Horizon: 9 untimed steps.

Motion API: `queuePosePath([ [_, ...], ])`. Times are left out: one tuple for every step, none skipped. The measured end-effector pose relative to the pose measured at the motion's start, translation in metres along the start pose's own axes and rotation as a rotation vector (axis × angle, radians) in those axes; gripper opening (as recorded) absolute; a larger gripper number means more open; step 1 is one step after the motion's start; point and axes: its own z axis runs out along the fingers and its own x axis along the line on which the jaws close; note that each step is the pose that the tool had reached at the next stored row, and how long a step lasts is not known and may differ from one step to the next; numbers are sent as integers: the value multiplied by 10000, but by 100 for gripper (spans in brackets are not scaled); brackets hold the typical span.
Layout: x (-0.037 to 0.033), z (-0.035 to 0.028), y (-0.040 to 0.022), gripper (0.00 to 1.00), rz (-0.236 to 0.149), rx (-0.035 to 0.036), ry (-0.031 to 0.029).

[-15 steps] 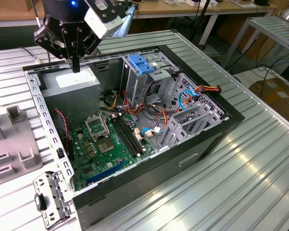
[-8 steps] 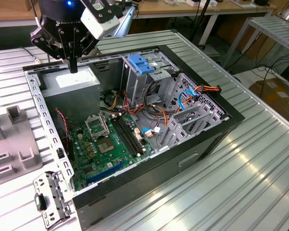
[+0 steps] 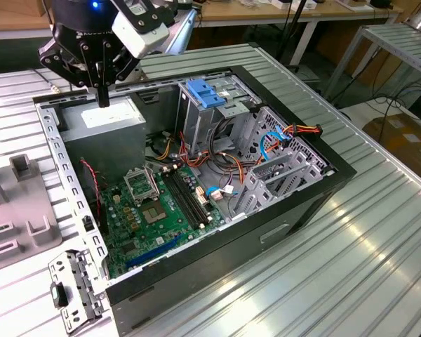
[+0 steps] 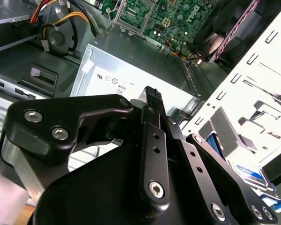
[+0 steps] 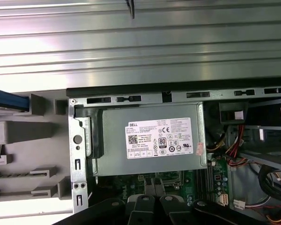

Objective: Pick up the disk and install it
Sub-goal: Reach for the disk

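Observation:
The disk (image 4: 251, 174) shows in the second wrist view as a silver drive with a blue-banded label and blue side rails, lying in a pale grey holder outside the computer case. In the first wrist view its blue edge (image 5: 9, 101) sits in that grey holder (image 5: 23, 131), beside the case wall. My gripper (image 3: 102, 98) hangs over the back corner of the open case at the exterior view's left, just above the grey power-supply box (image 3: 102, 118). Its black fingers (image 4: 152, 96) are pressed together with nothing between them. The disk is apart from the gripper.
The open black case (image 3: 323, 189) holds a green motherboard (image 3: 161, 210), loose cables and a metal drive cage (image 3: 281, 161). A bare light-blue bracket (image 3: 207, 93) sits on top of the cage. A grey fixture (image 3: 17, 210) and a small metal bracket (image 3: 74, 288) lie beside the case on the ribbed table.

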Motion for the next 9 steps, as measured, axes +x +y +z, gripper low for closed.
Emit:
queuePosePath([
  [4, 0, 0, 11, 0, 0, -2],
  [20, -1, -2, 11, 0, -1, -11],
  [30, -2, -2, 11, 0, -1, -16],
  [41, -2, -3, 11, 0, -1, -22],
  [46, -2, -3, 11, 0, -2, -25],
  [51, -2, -4, 11, 0, -2, -28],
  [58, -2, -4, 11, 0, -2, -33],
  [64, -3, -5, 11, -1, -3, -36],
  [72, -3, -5, 11, -1, -3, -41],
])
